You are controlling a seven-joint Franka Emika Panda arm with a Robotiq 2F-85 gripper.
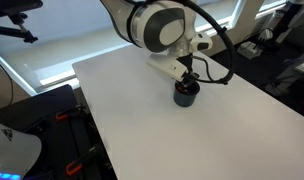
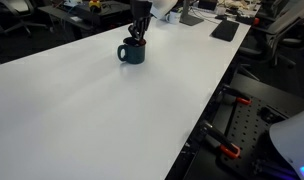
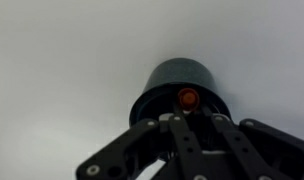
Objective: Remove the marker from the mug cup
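Item: marker, roughly upright in mug, long axis vertical, directly under our gripper; jaws flank its tip, whether clamped we cannot tell.

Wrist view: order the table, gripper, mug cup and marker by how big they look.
1. table
2. gripper, enlarged by being nearest the camera
3. mug cup
4. marker, only its red end showing
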